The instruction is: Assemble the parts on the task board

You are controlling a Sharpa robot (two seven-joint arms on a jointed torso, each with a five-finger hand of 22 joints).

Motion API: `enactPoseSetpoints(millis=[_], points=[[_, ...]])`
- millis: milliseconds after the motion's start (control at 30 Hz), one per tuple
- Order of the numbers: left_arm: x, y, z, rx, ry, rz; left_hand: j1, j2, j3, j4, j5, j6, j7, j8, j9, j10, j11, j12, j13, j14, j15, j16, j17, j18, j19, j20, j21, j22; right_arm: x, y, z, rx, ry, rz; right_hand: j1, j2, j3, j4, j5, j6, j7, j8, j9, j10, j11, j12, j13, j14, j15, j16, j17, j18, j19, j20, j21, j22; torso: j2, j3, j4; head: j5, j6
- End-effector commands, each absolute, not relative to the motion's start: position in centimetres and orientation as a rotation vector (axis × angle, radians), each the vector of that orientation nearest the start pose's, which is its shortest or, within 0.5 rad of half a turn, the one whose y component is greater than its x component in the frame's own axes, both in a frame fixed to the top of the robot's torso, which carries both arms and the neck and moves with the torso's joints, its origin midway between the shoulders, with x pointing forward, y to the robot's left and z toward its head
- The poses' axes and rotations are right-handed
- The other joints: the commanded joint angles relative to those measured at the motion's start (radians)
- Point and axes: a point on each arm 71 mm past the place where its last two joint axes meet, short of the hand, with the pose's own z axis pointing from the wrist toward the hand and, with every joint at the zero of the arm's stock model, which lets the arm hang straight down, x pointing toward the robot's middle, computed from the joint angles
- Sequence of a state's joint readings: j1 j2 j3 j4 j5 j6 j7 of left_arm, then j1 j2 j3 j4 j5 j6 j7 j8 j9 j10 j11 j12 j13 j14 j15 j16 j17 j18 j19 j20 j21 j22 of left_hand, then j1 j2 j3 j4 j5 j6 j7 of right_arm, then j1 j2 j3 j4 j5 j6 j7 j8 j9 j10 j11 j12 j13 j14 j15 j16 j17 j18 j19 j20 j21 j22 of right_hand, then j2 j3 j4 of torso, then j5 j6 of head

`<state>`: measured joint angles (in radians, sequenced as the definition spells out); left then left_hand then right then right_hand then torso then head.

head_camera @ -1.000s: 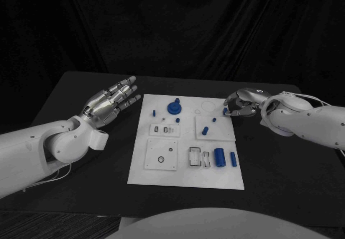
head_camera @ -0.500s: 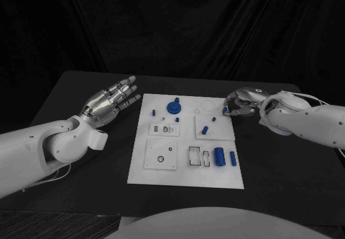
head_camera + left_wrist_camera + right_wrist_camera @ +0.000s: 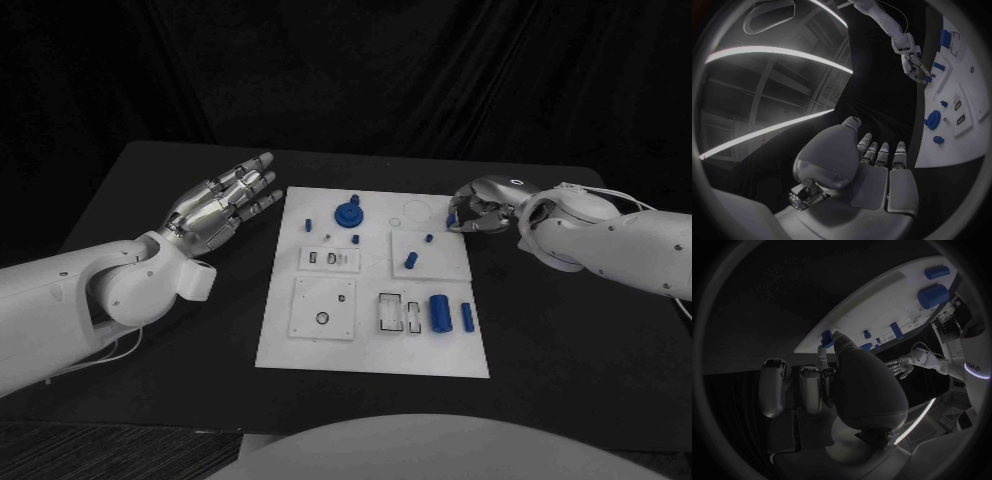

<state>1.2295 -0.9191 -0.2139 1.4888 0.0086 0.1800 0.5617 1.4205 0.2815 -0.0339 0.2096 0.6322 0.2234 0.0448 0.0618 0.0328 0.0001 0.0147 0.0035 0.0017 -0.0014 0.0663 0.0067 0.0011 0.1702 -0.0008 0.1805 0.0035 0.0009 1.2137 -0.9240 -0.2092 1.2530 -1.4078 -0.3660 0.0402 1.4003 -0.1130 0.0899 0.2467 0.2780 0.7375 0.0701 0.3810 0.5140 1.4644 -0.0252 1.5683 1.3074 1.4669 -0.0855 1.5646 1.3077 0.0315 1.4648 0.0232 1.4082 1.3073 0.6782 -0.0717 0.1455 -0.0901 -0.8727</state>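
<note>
Small blue part (image 3: 453, 222): sits at the right edge of the task board (image 3: 372, 350), toward its far corner; in the right wrist view it shows as a blue piece (image 3: 826, 338) at the board's corner, right at the fingertips.
Right hand (image 3: 483, 206): fingers curled down over that edge of the board; a fingertip (image 3: 837, 336) touches or nearly touches the blue piece. Whether the piece is actually pinched I cannot tell.
Left hand (image 3: 221, 203): holds nothing, fingers straight and slightly apart, raised above the worktop (image 3: 173, 160) just beside the board's left edge near its far corner.
Other parts: a blue knob-like piece (image 3: 348, 213) stands near the board's far edge; a short blue peg (image 3: 411, 262) lies on the right half; two blue cylinders (image 3: 440, 314) lie side by side near the right edge, toward the near side.
Step in hand (judgement): securing the small edge piece with the right hand.
Doing it well: close thumb and finger squarely on the piece's sides, confirm the hold before lifting, and lift straight up so it does not skid off the edge onto the worktop. Keep the other fingers clear of the nearby peg.
Writing: small dark lettering on the robot's torso in the right wrist view, too small to read; none legible on the board.
</note>
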Motion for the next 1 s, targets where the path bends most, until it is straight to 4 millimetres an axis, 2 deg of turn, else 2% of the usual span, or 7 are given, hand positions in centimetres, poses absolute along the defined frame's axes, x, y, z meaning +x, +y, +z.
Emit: enactPoseSetpoints(millis=[33,200,300,433,500,700,1000], points=[[46.1,23.6,-21.2,-1.0,1.561,-1.959,0.001,0.005,0.007,-0.002,0.004,0.0,0.0,0.006,0.001,0.0,0.008,-0.004,-0.002,0.001,0.007,-0.007,-0.001,0.01,0.001,0.007,-0.003,-0.001,49.8,-33.2,-24.4,-0.098,1.755,0.363,0.011,0.002,-0.001,-0.004,-0.001,-0.011,0.0,0.009,0.006,0.106,0.004,0.002,0.263,0.1,0.004,-0.007,0.248,0.008,0.032,0.008,-0.005,0.21,0.0,-0.0001,-0.0001,0.0,0.0],[46.0,23.6,-21.2,-1.001,1.563,-1.959,0.001,0.005,0.007,-0.002,0.004,0.0,0.0,0.006,0.001,0.0,0.008,-0.004,-0.002,0.001,0.007,-0.007,-0.001,0.01,0.001,0.007,-0.003,-0.001,49.9,-33.2,-24.5,-0.097,1.754,0.362,0.015,0.008,0.001,-0.007,0.032,-0.02,0.001,0.032,0.022,0.106,0.004,0.002,0.263,0.1,0.005,-0.007,0.247,0.009,0.03,0.007,-0.009,0.209,0.0,-0.0002,0.0006,0.001,0.0],[46.0,23.7,-21.2,-1.002,1.563,-1.959,0.001,0.005,0.007,-0.002,0.004,0.0,0.0,0.006,0.001,0.0,0.008,-0.004,-0.002,0.001,0.007,-0.007,-0.001,0.01,0.001,0.007,-0.003,-0.001,49.9,-33.1,-24.4,-0.098,1.743,0.366,0.02,0.014,0.007,-0.012,0.103,-0.026,0.0,0.054,0.034,0.106,0.003,0.002,0.263,0.099,0.004,-0.009,0.245,0.009,0.031,0.007,-0.01,0.209,0.0,-0.0003,0.0005,0.0,0.0],[46.0,23.7,-21.2,-1.002,1.563,-1.96,0.0,0.005,0.008,-0.002,0.004,0.001,0.0,0.006,0.001,0.0,0.008,-0.004,-0.002,0.001,0.008,-0.007,-0.001,0.01,0.001,0.008,-0.003,-0.001,49.8,-33.1,-24.2,-0.103,1.714,0.377,0.019,0.021,0.016,-0.013,0.169,-0.018,-0.002,0.075,0.042,0.106,0.001,0.002,0.263,0.1,0.003,-0.008,0.246,0.009,0.032,0.006,-0.008,0.21,0.0,-0.0003,0.0005,0.001,0.0],[46.0,23.7,-21.2,-1.002,1.563,-1.96,0.0,0.005,0.008,-0.002,0.004,0.001,0.0,0.006,0.001,0.0,0.008,-0.004,-0.002,0.001,0.008,-0.007,-0.001,0.01,0.001,0.008,-0.003,-0.001,49.8,-33.0,-24.1,-0.104,1.696,0.384,0.021,0.024,0.026,-0.015,0.222,-0.006,-0.005,0.088,0.045,0.106,-0.001,0.002,0.263,0.1,0.001,-0.008,0.246,0.009,0.032,0.004,-0.009,0.21,0.0,-0.0001,0.0006,0.001,0.0],[46.0,23.7,-21.2,-1.002,1.564,-1.96,0.0,0.005,0.008,-0.002,0.004,0.001,0.0,0.006,0.001,0.0,0.008,-0.004,-0.002,0.001,0.008,-0.007,-0.001,0.01,0.001,0.008,-0.003,-0.001,49.7,-32.9,-23.6,-0.093,1.64,0.407,0.015,0.027,0.042,-0.013,0.289,0.003,-0.008,0.1,0.045,0.106,-0.004,0.002,0.263,0.1,-0.002,-0.008,0.246,0.009,0.032,0.002,-0.008,0.21,0.0,-0.0006,0.0,0.004,0.0],[46.0,23.8,-21.3,-1.006,1.566,-1.954,0.0,0.005,0.009,-0.002,0.004,0.002,0.001,0.007,0.001,0.0,0.008,-0.004,-0.002,0.001,0.009,-0.007,-0.001,0.01,0.001,0.008,-0.003,-0.001,49.0,-31.9,-22.6,-0.068,1.566,0.454,0.015,0.029,0.047,-0.013,0.301,0.006,-0.008,0.103,0.045,0.106,-0.004,0.002,0.263,0.099,-0.002,-0.011,0.243,0.009,0.032,0.002,-0.008,0.21,0.0,-0.0005,-0.0002,0.005,0.0]])
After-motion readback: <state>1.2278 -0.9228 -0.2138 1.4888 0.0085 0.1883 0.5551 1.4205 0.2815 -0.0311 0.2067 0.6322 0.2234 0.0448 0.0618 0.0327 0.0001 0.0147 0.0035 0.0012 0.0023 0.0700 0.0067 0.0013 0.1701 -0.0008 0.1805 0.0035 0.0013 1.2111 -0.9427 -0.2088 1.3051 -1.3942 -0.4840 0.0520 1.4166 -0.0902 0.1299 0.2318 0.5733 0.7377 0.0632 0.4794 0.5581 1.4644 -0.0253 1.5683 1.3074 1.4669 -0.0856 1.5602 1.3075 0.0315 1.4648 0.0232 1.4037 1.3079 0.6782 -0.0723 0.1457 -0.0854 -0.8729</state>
